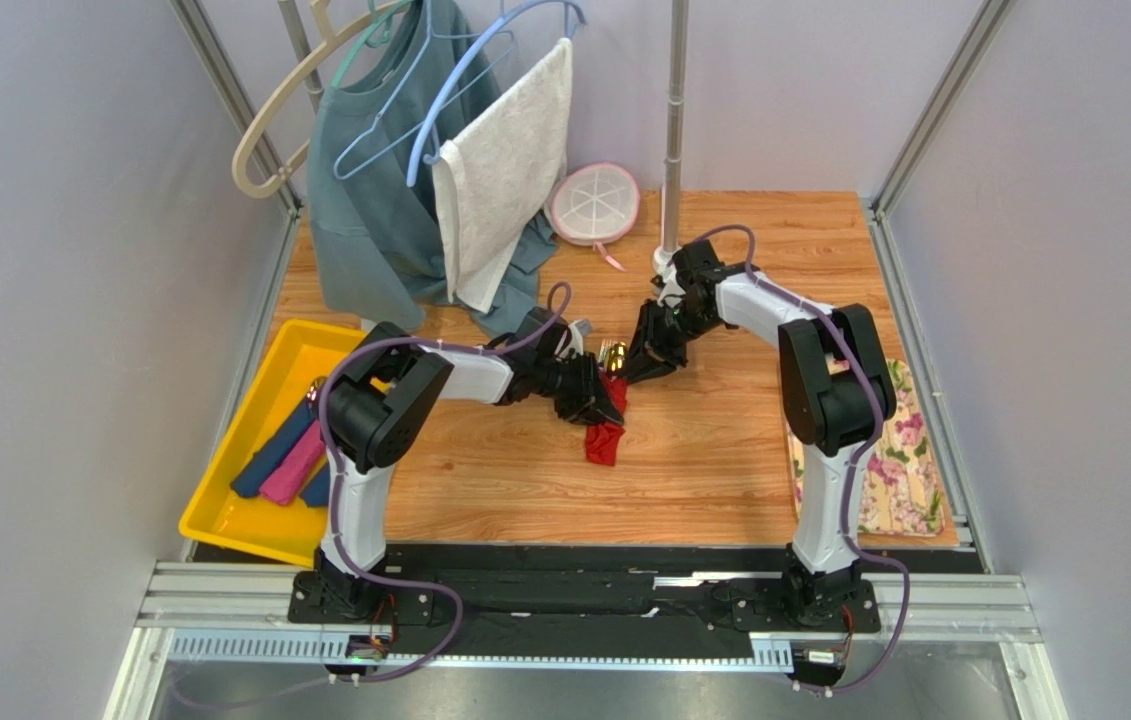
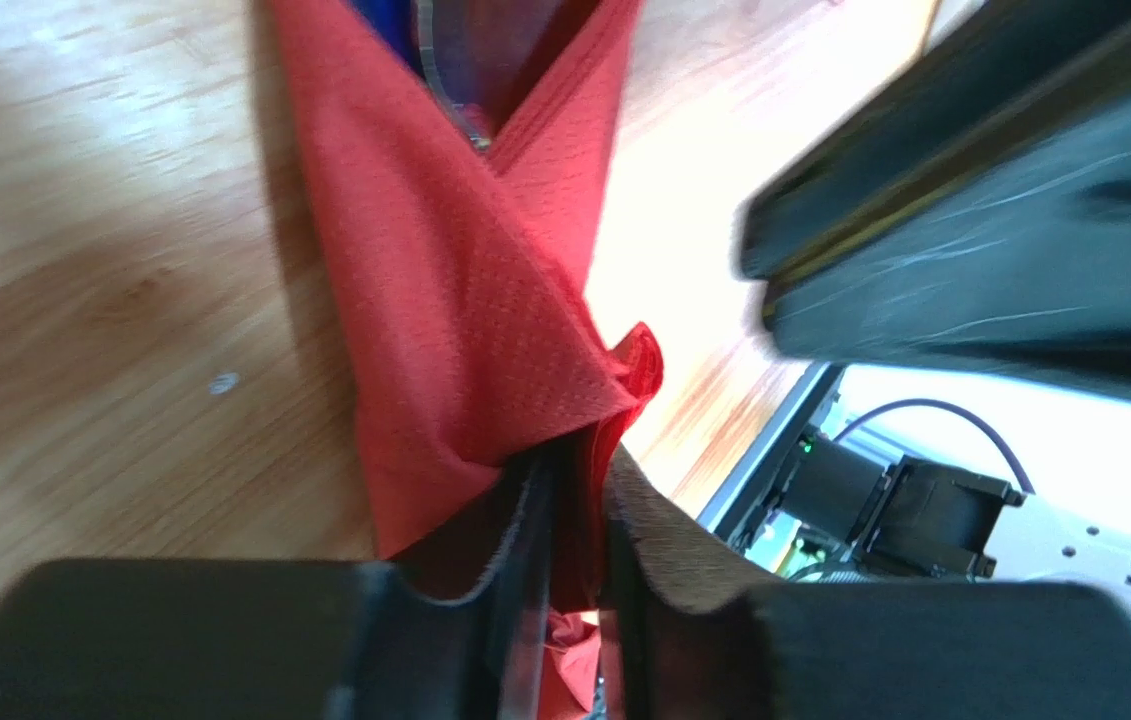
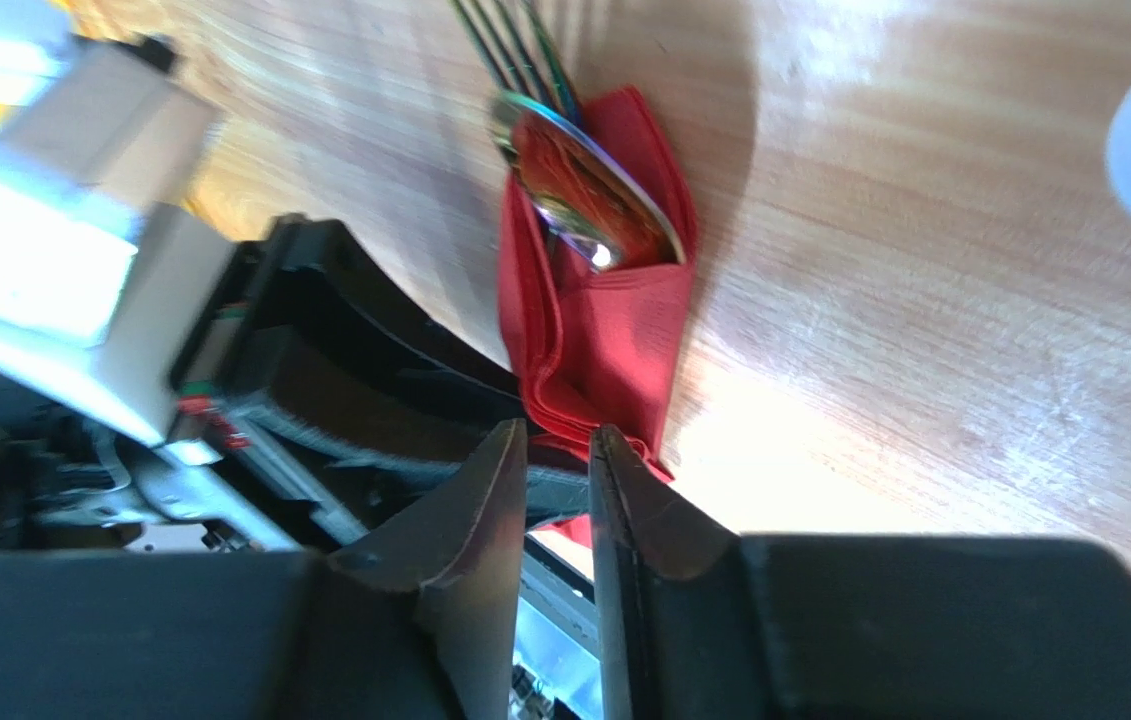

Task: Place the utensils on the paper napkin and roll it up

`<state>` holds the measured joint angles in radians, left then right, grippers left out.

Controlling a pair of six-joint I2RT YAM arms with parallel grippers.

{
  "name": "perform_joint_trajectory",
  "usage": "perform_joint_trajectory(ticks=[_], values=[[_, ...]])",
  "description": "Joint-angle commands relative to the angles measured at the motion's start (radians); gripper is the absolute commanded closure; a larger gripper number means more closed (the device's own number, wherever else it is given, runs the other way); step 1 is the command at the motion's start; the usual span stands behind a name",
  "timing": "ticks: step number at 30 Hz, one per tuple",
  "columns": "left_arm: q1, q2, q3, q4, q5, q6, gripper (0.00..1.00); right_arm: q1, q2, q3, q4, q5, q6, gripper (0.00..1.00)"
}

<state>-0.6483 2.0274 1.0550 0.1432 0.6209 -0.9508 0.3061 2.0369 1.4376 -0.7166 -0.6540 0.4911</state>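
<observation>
top view: the paper napkin (image 1: 604,428) lies crumpled and rolled lengthwise on the wooden table (image 1: 737,465), mid-table, between the two grippers. the utensils (image 1: 613,357) show as a gold glint at its far end.

left gripper (image 2: 579,465): jaws stand a narrow slit apart. the red paper is folded over itself in a long wedge, and its near fold runs down into the slit. cannot tell whether the pads are pressing on the paper or only flank it.

right gripper (image 3: 556,438): jaws narrowly parted, tips just beside the far end of the napkin roll. a bit of red shows through the gap, but nothing is seen clamped. the dark body of the left gripper sits just beside the roll on the left of this view.

right wrist view: the spoon head and fork tines stick out of the far open end of the napkin wrap. handles are hidden inside the paper. the wrap lies flat on the wood.

elsewhere on the table: yellow tray (image 1: 274,372) at the left edge holding navy and pink fabric rolls (image 1: 286,453). floral cloth (image 1: 902,450) at the right edge. both are well apart from the napkin.
</observation>
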Motion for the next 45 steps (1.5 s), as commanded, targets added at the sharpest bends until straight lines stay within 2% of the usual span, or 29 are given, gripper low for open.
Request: perform_joint_trajectory(ticks=[1,3,9,10,13,15,19,34,36,39,45], values=[[-0.013,0.056,-0.024,-0.108,-0.099,0.081,0.7,0.007,-0.018,-0.025,-0.004,-0.001,-0.017,0.72],[-0.016,0.048,-0.026,-0.1,-0.101,0.095,0.64,0.01,-0.006,-0.025,0.0,0.002,-0.017,0.69],[-0.017,0.034,-0.023,-0.096,-0.102,0.124,0.63,0.019,0.023,-0.006,0.006,-0.007,-0.011,0.68],[-0.02,0.027,-0.023,-0.093,-0.105,0.133,0.64,0.019,0.025,-0.002,0.005,-0.001,-0.013,0.64],[-0.027,0.005,-0.029,-0.082,-0.118,0.156,0.71,0.025,0.034,0.001,0.003,0.005,-0.016,0.6],[-0.03,-0.002,-0.027,-0.073,-0.119,0.173,0.81,0.028,0.043,0.003,0.003,0.01,-0.017,0.57],[-0.034,-0.013,-0.026,-0.074,-0.136,0.198,1.0,0.033,0.057,-0.002,0.017,0.021,-0.006,0.58],[-0.054,0.011,-0.006,-0.093,-0.092,0.329,1.0,0.033,0.071,-0.006,0.04,-0.039,0.037,0.56],[-0.054,0.014,-0.004,-0.093,-0.089,0.339,1.0,0.033,0.066,-0.011,0.049,-0.053,0.04,0.55],[-0.053,0.01,-0.003,-0.083,-0.076,0.353,1.0,0.033,0.057,-0.022,0.063,-0.061,0.044,0.46],[-0.056,-0.002,0.02,-0.109,-0.061,0.4,1.0,0.034,0.054,-0.042,0.066,-0.065,0.05,0.48]])
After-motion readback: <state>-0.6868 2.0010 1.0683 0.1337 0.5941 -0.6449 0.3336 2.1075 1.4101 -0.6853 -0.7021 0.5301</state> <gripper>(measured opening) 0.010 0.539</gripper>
